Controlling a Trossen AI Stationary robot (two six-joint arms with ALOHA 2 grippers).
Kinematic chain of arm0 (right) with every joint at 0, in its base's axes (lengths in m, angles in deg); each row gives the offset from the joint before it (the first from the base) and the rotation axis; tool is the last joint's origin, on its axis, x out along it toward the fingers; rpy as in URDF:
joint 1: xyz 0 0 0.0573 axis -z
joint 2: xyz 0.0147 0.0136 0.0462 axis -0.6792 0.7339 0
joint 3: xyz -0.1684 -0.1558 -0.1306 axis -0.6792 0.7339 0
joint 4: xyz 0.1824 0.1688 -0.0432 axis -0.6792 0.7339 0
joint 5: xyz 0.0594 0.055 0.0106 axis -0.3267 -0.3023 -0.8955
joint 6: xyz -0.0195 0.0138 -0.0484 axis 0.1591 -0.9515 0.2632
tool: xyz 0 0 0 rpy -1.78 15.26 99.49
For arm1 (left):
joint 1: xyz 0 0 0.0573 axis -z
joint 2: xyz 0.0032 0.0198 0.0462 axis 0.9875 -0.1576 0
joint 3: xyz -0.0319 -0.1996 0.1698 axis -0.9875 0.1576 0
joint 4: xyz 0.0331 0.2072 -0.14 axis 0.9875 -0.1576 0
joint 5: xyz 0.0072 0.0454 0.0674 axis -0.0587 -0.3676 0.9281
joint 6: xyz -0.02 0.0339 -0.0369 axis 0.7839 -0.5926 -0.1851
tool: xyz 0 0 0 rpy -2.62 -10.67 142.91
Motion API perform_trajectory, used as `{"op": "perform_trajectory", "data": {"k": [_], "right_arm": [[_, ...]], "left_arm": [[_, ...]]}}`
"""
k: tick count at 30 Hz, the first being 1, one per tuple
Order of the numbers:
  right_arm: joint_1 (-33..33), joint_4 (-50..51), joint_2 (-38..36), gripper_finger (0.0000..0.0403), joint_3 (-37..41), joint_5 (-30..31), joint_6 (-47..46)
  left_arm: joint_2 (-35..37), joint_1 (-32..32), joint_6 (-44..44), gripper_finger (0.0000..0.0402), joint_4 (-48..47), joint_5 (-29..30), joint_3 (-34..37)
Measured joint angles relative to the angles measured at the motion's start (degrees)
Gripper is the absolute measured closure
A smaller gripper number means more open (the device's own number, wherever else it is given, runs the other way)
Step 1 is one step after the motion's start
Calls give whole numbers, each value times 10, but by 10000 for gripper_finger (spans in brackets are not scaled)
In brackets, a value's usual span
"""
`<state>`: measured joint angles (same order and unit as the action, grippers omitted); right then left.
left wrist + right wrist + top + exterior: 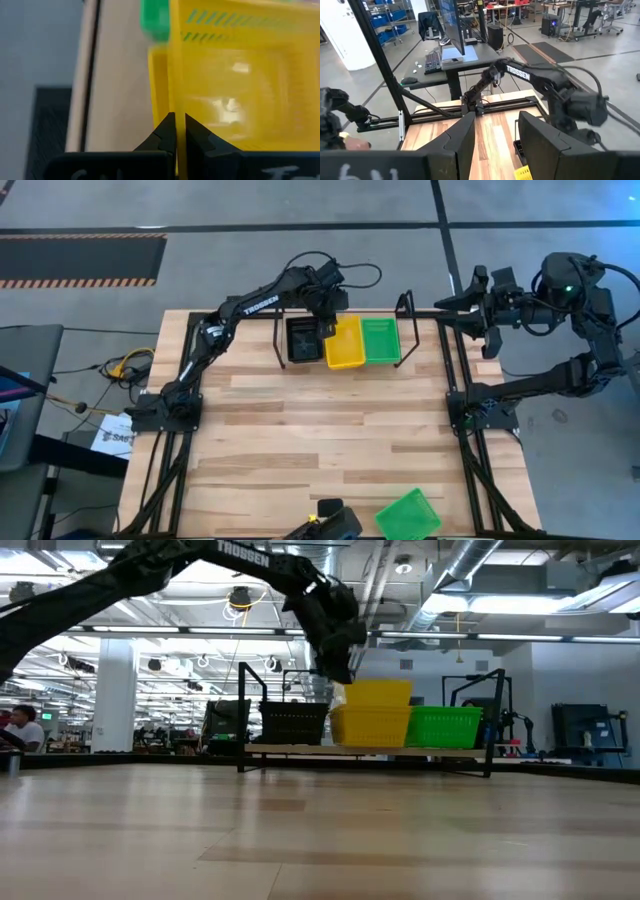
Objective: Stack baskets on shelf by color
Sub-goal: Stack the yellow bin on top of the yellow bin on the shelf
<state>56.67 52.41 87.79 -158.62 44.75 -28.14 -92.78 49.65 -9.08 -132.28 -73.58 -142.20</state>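
Looking straight down, the left gripper (333, 326) pinches the rim of a yellow basket (345, 343) in the shelf (340, 315) at the table's (320, 430) far edge, between a black basket (302, 340) and a green basket (380, 340). A second green basket (408, 515) lies tilted at the near edge, well apart. The right gripper (470, 290) waits off the table's far right corner, its fingers spread with nothing between them.

From table height, the held yellow basket sits raised above another yellow one (370, 726), with the left arm (320, 610) coming down in front of the shelf's posts.

Through the left wrist camera, 2 fingers (165, 135) are closed on the thin yellow wall.

Through the right wrist camera, desks and monitors (452, 30) fill the room beyond.
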Motion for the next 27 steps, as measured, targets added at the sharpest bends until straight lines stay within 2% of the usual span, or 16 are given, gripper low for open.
{"op": "perform_trajectory", "data": {"k": [5,13,27], "right_arm": [[0,0,0,233,0,0,0],[0,0,0,230,0,0,4],[0,0,-1,232,0,0,21]], "left_arm": [[-21,2,-1,401,4,35,2],[-23,5,9,395,41,42,2],[-21,15,39,274,17,59,-2]]}}
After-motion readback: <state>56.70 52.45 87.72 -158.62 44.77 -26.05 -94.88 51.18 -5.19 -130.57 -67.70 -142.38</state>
